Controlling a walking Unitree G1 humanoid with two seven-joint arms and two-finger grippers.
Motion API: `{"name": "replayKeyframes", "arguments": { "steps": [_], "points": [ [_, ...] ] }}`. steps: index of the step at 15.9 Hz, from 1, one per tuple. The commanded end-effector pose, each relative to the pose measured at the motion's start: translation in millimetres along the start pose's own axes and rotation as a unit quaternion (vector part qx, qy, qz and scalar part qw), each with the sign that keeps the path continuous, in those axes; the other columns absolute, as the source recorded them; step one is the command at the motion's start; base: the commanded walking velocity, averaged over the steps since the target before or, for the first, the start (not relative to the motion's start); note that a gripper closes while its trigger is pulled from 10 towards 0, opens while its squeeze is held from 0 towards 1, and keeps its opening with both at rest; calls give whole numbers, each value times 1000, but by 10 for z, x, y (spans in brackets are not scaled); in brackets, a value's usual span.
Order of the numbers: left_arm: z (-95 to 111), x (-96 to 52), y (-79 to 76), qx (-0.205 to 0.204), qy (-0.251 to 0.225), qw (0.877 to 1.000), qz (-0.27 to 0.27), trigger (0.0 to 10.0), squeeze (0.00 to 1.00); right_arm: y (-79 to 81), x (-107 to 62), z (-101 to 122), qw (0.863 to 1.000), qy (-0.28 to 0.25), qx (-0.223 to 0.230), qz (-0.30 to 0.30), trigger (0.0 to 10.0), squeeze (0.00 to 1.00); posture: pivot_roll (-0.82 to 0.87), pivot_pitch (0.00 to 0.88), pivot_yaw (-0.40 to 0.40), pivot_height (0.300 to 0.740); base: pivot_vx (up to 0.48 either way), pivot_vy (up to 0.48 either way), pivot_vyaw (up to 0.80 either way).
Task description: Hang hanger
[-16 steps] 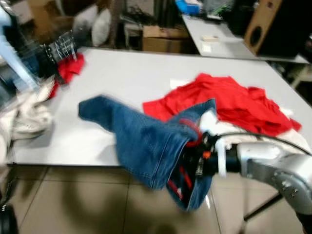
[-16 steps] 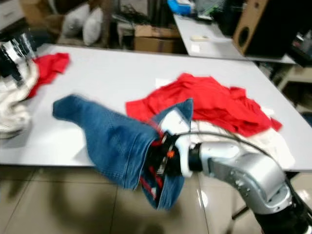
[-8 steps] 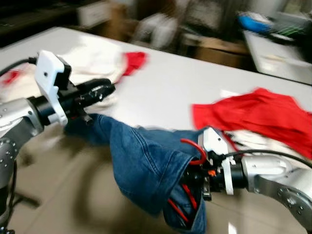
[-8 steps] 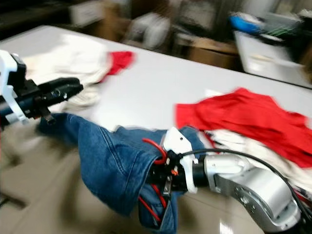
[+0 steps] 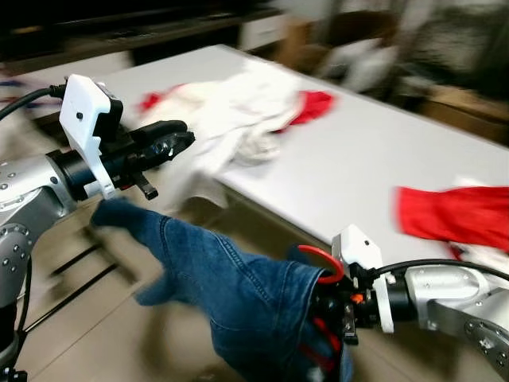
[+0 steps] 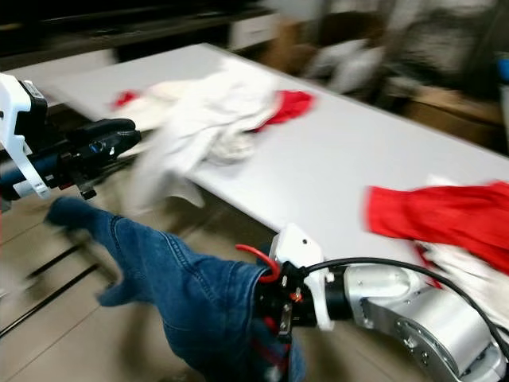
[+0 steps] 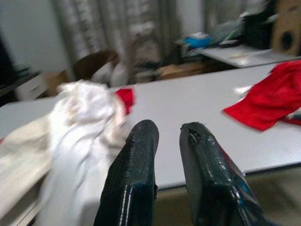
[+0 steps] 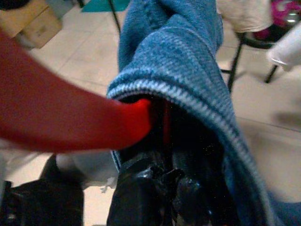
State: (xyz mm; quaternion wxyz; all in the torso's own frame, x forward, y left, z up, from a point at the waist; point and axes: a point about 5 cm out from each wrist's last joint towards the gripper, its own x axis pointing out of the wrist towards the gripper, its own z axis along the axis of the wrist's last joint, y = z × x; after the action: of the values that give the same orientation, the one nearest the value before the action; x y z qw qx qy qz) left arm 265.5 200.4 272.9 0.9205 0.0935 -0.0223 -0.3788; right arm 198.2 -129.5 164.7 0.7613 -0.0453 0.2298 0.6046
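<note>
Table (image 5: 350,167): a white top is stretching across the scene beyond both grippers, carrying clothing at either end.
Floor (image 5: 119,318): tan tiles are lying beneath the hanging denim and under both arms.
Jeans (image 5: 238,294): blue denim is draping from the hanger at the right gripper's fingers and trailing out toward the left gripper, one leg end sitting just below that gripper's fingers; no contact there can be confirmed.
White clothes (image 5: 231,119): a pale heap is lying on the table beyond the left gripper's tips, part of it spilling over the table edge.
Red garment (image 5: 453,215): it is lying on the table above and beyond the right gripper's arm, well apart from its fingers.
Small red cloth (image 5: 314,103): it is resting against the far side of the white clothes.
Left gripper (image 5: 171,145): it is hanging in the air in front of the table edge; its two black fingers (image 7: 134,179) are standing slightly apart with a narrow gap and nothing between them.
Right gripper (image 8: 157,186): it is sitting low in front of the table, pinching the hanger inside the jeans, fingers buried in the denim folds.
Hanger (image 5: 324,259): the red plastic is lying inside the jeans at the right gripper's fingers, its hook curving up just above them; in the right wrist view a red arm is running out from under the denim hem.
</note>
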Motion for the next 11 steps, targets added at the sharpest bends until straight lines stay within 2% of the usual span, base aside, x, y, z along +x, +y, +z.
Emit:
{"name": "replayKeyframes", "arguments": {
  "steps": [1, 3, 7, 10, 11],
  "points": [
    [9, 0, -22, 8, 2, 1000, 0, 10000, 0, -49, -14, 26, 1000, 0, -16, -10, 10000, 0, 103, 0, -58, 740, 0, 0, 800],
    [21, 22, -30, 19, 2, 1000, 1, 10000, 0, -217, -6, -1, 999, 0, -17, -42, 10000, 0, 109, 0, -72, 740, 0, 0, 800],
    [42, 63, -39, 39, 3, 999, -6, 10000, 0, -388, 3, 9, 997, -35, -21, -68, 10000, 0, 112, 0, -78, 740, 0, 0, 800],
    [-45, 216, -104, 74, 25, 996, -52, 10000, 0, -552, -40, -43, 991, -55, -17, -119, 10000, 0, 89, 0, -51, 740, 0, 0, 800],
    [-54, 287, -154, 55, 15, 995, -85, 10000, 0, -587, -56, -30, 989, -64, -17, -134, 10000, 0, 74, 0, -30, 740, 0, 0, 800]
  ]
}}
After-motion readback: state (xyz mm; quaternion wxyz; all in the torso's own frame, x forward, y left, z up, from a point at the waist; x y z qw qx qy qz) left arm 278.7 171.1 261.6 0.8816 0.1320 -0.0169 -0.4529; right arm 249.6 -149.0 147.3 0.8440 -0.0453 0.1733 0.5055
